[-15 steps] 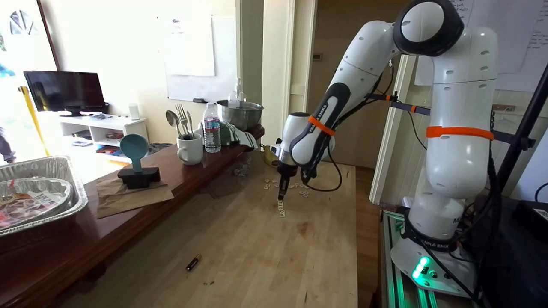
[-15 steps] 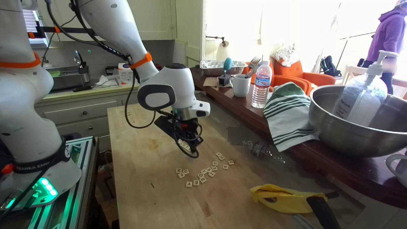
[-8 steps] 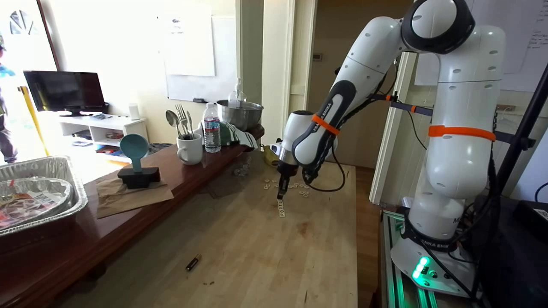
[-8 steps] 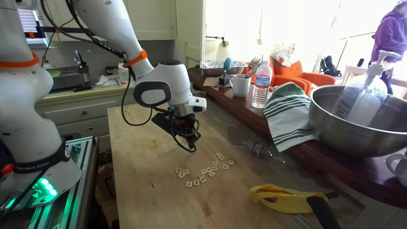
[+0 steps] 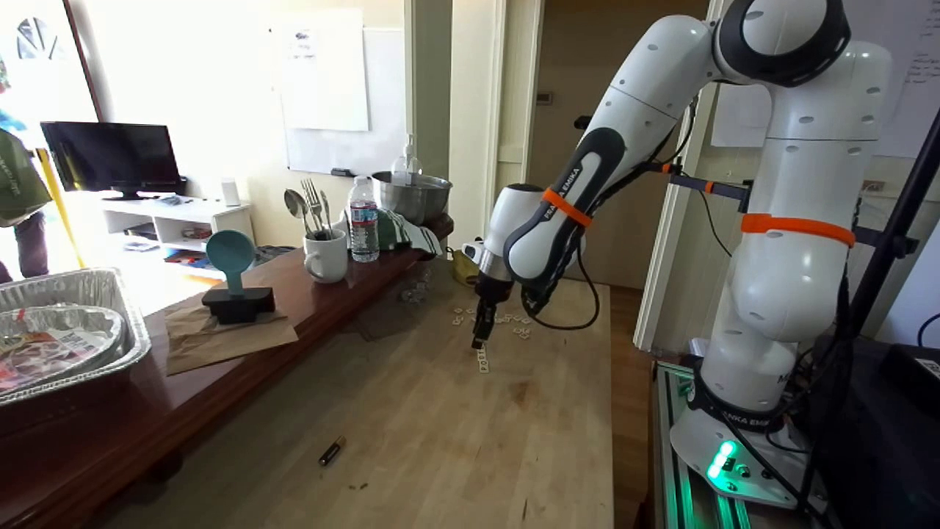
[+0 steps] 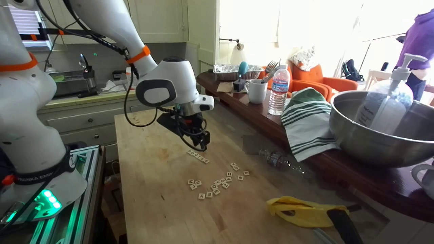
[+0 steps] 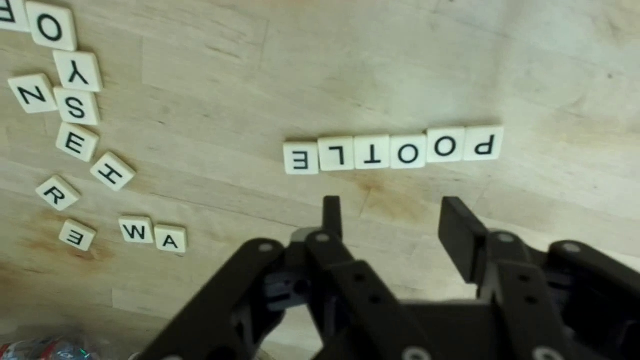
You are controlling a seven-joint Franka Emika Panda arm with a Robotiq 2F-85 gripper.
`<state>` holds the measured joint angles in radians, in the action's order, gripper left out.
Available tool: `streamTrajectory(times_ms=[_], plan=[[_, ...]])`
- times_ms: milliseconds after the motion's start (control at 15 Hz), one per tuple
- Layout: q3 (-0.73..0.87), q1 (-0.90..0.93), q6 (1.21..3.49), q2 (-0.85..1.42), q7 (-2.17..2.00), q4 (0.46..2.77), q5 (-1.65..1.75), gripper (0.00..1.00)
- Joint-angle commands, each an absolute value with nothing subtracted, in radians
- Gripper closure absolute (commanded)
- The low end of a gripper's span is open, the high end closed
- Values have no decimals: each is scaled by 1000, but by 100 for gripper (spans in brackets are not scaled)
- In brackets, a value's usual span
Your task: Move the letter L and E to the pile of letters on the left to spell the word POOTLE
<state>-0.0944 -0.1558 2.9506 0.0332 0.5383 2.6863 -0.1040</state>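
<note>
Tiles (image 7: 394,151) spell POOTLE upside down in the wrist view, L (image 7: 336,153) and E (image 7: 301,158) touching at the left end, loose W (image 7: 136,229) and A (image 7: 170,238) farther left. My gripper (image 7: 390,220) hangs near POOTLE, jaws spread, and I read EMIKA along the arm (image 5: 624,110).

Cutlery (image 5: 311,202) in mug (image 6: 257,92), upright water bottle (image 6: 279,89), striped towel (image 6: 307,125), steel bowl (image 6: 366,142).

the bench (image 6: 162,217) is smooth, matt wood, a little scuffed, and the letter tiles (image 7: 372,152) look like smooth plastic to me. the fingers (image 7: 462,240) are matt, the wooden ledge (image 5: 147,386) glossy. the bowl (image 6: 359,142) is shiny metal, the tray (image 6: 225,75) crinkled foil, the towel (image 6: 307,125) cloth, the water bottle (image 6: 278,98) clear plastic.
</note>
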Motion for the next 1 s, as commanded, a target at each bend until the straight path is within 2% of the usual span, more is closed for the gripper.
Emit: streamTrajectory(times_ms=[0, 133, 200, 933], plan=[[-97, -155, 2923, -31, 535, 2726, -107, 16], [-94, -156, 2917, -45, 523, 2734, -95, 1], [-47, -110, 2910, -52, 512, 2736, -85, 0], [25, -59, 2895, -54, 471, 2724, -31, 0]])
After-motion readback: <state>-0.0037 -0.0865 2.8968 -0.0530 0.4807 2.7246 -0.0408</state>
